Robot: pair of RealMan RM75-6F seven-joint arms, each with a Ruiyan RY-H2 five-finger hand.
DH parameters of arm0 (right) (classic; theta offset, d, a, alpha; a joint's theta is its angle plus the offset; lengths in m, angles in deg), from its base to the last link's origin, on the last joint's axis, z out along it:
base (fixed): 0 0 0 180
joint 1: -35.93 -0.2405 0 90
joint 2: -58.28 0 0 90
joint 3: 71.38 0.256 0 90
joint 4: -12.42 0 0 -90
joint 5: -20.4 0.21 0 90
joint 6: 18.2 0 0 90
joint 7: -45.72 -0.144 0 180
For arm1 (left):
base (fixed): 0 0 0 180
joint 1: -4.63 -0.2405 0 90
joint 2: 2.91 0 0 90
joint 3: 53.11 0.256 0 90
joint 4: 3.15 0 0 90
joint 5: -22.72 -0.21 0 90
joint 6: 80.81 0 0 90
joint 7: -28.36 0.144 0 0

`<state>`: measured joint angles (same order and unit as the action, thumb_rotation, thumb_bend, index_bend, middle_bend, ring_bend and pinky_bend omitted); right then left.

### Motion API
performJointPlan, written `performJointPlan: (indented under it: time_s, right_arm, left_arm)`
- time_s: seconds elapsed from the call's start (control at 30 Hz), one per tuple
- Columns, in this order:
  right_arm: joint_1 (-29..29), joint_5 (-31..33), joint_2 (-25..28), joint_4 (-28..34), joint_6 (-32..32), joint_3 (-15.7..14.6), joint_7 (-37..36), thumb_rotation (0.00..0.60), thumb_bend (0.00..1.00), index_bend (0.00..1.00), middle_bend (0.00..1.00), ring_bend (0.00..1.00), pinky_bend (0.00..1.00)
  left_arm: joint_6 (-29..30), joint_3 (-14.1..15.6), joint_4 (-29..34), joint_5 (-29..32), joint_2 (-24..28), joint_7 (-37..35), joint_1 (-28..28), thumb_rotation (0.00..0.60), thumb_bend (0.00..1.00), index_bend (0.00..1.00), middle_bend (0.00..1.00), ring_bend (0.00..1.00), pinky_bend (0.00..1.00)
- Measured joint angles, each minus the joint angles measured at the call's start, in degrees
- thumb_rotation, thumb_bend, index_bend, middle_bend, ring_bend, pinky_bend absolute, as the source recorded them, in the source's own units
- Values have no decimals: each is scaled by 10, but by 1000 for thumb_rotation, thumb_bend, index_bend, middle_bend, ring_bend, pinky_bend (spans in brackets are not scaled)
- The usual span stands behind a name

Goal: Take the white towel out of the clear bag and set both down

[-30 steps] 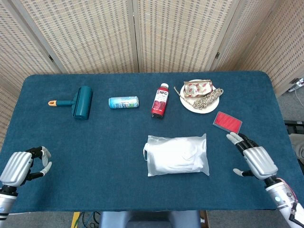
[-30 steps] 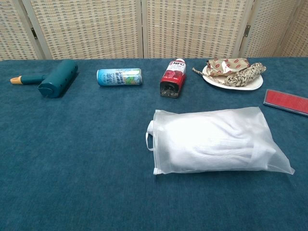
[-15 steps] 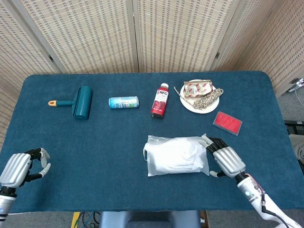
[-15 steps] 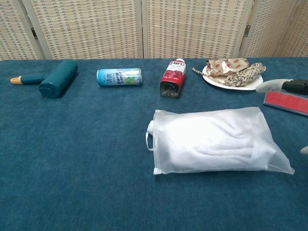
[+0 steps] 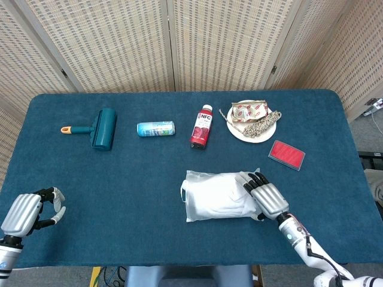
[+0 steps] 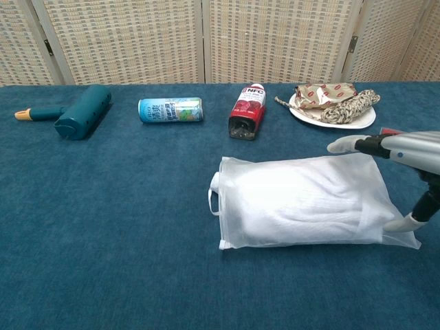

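The clear bag (image 5: 206,196) (image 6: 295,199) lies flat in the middle of the table with the white towel (image 5: 230,192) (image 6: 309,206) folded inside it. My right hand (image 5: 263,195) (image 6: 399,172) hovers over the bag's right end, fingers spread and holding nothing; in the chest view its thumb reaches down beside the bag's right corner. Whether it touches the bag I cannot tell. My left hand (image 5: 27,210) hovers over the table's near left corner, far from the bag, fingers loosely apart and empty; the chest view does not show it.
Along the back lie a teal lint roller (image 5: 99,128), a can on its side (image 5: 155,128), a red bottle (image 5: 201,127) and a plate (image 5: 254,122) with rope and a snack pack. A red flat box (image 5: 286,155) sits right of the bag.
My right hand has swept left from the table's right side to above the bag's right end. The left hand has barely moved. The bag lies as before.
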<state>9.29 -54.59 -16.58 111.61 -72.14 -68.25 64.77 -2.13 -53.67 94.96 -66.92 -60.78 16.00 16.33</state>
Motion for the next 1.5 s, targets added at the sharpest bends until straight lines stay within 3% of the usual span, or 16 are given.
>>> performJointPlan:
  time_s: [0.4,0.53,0.63,0.77,0.8,1.0,1.17,1.5]
  right_arm:
    - [-47,58,-75,-51,38,17,18,600,0,0,0,0,22]
    - [-60,57,-88,-69,50,18,3,600,0,0,3,0,133]
    - [-70,57,-93,-78,61,19,-3,600,10,0,63,30,222]
    - [-84,63,-95,-88,81,18,-8,600,265,61,184,144,307]
    - [-88,63,-96,-91,85,18,-10,600,357,112,229,185,347]
    - [-97,48,-104,-107,85,14,-19,600,615,374,447,404,563]
    - [-96,13,-108,-118,67,8,-43,600,694,460,518,473,624]
    - [-80,-109,-104,-154,-36,-3,-144,600,712,482,537,491,630]
  left_arm:
    - [-2,3,-5,-2,-6,-3,1,600,391,360,468,492,670]
    - [-3,5,-6,-3,-7,-4,0,600,391,361,468,492,670]
    - [-3,6,-6,-4,-9,-4,0,600,391,362,467,492,670]
    - [-4,7,-7,-6,-12,-2,0,600,390,363,467,493,670]
    - [-4,8,-7,-6,-12,-1,0,600,390,363,468,493,670]
    - [-6,8,-5,-7,-12,-1,2,600,391,365,467,492,670]
    - [-5,8,-5,-8,-12,-2,3,600,391,366,467,492,670]
    - [-3,-1,4,-9,-10,2,10,600,391,365,468,493,670]
